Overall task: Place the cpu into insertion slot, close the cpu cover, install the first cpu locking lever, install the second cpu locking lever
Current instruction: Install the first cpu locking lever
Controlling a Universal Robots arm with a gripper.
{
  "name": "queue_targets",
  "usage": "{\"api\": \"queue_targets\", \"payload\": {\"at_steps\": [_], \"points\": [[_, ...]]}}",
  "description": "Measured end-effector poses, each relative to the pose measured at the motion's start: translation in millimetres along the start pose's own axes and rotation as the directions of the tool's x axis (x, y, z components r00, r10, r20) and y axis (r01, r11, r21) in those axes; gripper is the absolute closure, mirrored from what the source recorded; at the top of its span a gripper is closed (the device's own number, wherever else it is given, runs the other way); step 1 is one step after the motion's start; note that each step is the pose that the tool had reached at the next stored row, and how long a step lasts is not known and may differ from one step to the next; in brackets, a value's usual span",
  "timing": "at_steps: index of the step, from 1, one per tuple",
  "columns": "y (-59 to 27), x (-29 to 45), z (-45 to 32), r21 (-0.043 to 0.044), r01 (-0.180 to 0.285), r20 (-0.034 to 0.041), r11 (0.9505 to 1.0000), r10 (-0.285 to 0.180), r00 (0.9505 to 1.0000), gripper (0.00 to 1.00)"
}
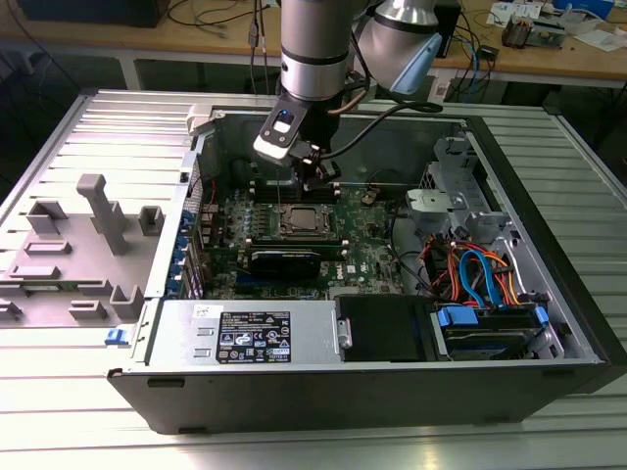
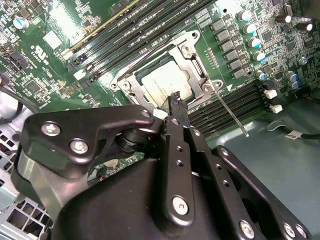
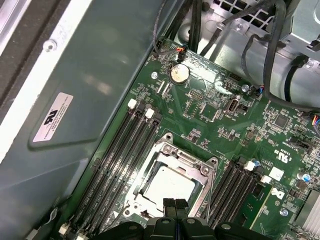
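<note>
The cpu (image 3: 166,186) lies flat in the socket on the green motherboard, its dull silver top showing in both wrist views (image 2: 164,81). The cpu cover (image 3: 186,163), a silvery frame (image 2: 194,56), lies down around it. A thin locking lever (image 2: 229,111) sticks out from the socket's corner across the memory slots. My gripper (image 3: 175,202) hangs just above the socket's edge with its black fingertips (image 2: 175,100) pressed together and nothing between them. In the exterior view the gripper (image 1: 317,176) is inside the open case, just behind the socket (image 1: 299,223).
Memory slots (image 3: 122,145) run along both sides of the socket. A long black heatsink block (image 1: 284,260) sits in front of it. The power supply (image 1: 245,338) and a cable bundle (image 1: 480,274) take up the case's front and right. A grey fixture (image 1: 98,211) stands outside, at the exterior view's left.
</note>
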State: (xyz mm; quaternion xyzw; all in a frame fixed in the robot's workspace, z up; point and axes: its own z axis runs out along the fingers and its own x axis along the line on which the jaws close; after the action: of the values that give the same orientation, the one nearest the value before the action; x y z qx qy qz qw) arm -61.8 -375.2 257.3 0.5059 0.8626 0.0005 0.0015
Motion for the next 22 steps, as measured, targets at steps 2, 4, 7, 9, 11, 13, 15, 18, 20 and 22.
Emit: {"api": "queue_targets", "payload": {"at_steps": [2,4,7,9,11,13,15,18,20,22], "points": [[0.0,0.0,0.0,0.0,0.022,0.0,0.9998,-0.022,0.9998,0.89],[0.0,0.0,0.0,-0.0001,0.041,-0.0001,0.9992,-0.041,0.9992,0.89],[0.0,0.0,0.0,-0.0002,0.097,-0.0002,0.9952,-0.097,0.9952,0.89],[0.0,0.0,0.0,-0.0003,0.151,-0.0003,0.9886,-0.151,0.9886,0.89],[0.0,0.0,0.0,-0.0004,0.183,-0.0004,0.9831,-0.183,0.9831,0.89],[0.0,-0.1,0.0,-0.0004,0.184,-0.0004,0.9829,-0.184,0.9829,0.89],[0.0,-0.1,0.0,-0.0005,0.188,-0.0004,0.9822,-0.188,0.9822,0.89],[-3.7,1.9,0.0,-0.0005,0.205,-0.0004,0.9789,-0.205,0.9789,0.89],[-4.5,2.3,0.0,-0.0005,0.232,-0.0005,0.9727,-0.232,0.9727,0.89],[-4.5,2.3,0.0,-0.0006,0.286,-0.0005,0.9582,-0.286,0.9582,0.89]]}}
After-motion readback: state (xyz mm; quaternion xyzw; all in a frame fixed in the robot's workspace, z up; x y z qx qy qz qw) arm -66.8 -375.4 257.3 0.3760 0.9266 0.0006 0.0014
